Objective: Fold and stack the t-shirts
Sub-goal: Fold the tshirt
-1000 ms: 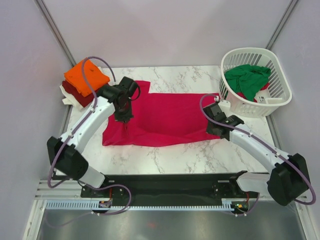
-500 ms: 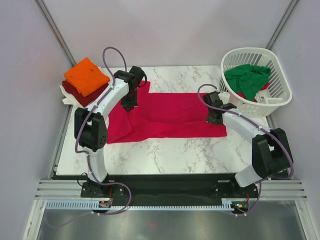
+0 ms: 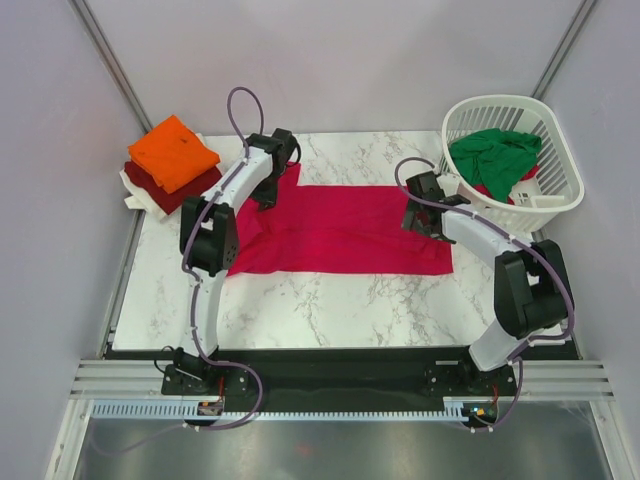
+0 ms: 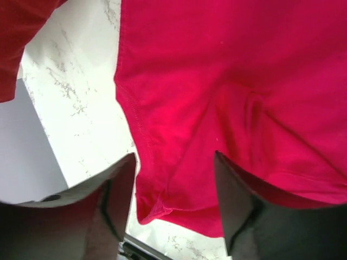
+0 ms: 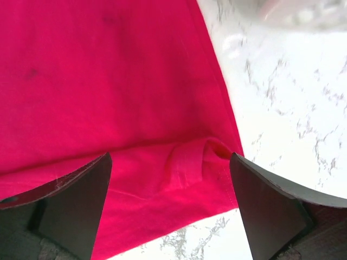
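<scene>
A crimson-red t-shirt (image 3: pixel 345 228) lies folded lengthwise as a wide band across the marble table. My left gripper (image 3: pixel 268 190) hovers over its near left corner, open, with the shirt's hem (image 4: pixel 162 179) lying loose between the fingers. My right gripper (image 3: pixel 418 218) stands open over the near right corner, where a small fold of cloth (image 5: pixel 190 162) lies free on the table. An orange t-shirt (image 3: pixel 173 152) tops a stack with a dark red one (image 3: pixel 158 187) and a white one under it at the far left. A green t-shirt (image 3: pixel 492 152) sits in the basket.
A white slatted basket (image 3: pixel 552 200) stands at the far right corner of the marble table (image 3: pixel 330 310). Both arms reach across the table sides toward the far edge. Grey walls close the cell.
Both grippers carried the held part of the crimson shirt a little way toward the far edge, then opened and let the cloth go.
</scene>
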`<action>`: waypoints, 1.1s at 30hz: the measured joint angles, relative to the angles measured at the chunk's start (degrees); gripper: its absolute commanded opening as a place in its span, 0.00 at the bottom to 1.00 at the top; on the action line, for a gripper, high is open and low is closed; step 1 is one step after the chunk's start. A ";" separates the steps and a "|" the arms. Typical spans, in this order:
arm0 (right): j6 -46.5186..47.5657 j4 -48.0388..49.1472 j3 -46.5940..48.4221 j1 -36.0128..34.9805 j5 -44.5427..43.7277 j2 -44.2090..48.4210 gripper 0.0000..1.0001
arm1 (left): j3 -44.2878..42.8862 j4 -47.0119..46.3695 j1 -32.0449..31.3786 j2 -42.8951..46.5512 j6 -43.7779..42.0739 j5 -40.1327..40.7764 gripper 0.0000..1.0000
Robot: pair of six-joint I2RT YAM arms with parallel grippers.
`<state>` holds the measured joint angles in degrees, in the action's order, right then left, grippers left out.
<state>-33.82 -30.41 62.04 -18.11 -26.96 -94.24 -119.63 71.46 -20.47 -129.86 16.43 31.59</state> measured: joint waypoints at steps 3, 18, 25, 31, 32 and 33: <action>0.61 0.13 2.25 0.13 -0.83 1.03 0.98 | -0.20 0.90 0.55 -1.09 0.31 1.46 0.75; 3.74 6.62 -9.88 -0.42 10.82 15.89 0.83 | 29.99 -8.33 -1.66 31.63 2.62 -8.92 0.40; 4.79 7.30 -12.85 -0.52 13.88 16.87 0.83 | 36.39 -12.81 -4.94 25.31 2.54 -11.72 0.61; 5.42 7.85 -12.94 -0.52 14.69 18.38 0.83 | 33.97 -15.23 -5.44 20.46 2.10 -10.14 0.59; 5.49 7.91 -12.98 -0.52 14.75 18.45 0.83 | 33.40 -15.74 -5.42 19.41 1.99 -9.33 0.59; 5.62 8.09 -13.09 -0.52 14.93 18.47 0.83 | 32.96 -16.04 -5.42 18.40 1.90 -8.81 0.59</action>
<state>-28.21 -22.33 48.95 -18.63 -12.03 -75.77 -86.67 55.42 -25.89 -111.46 18.33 22.79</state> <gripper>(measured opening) 0.833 0.597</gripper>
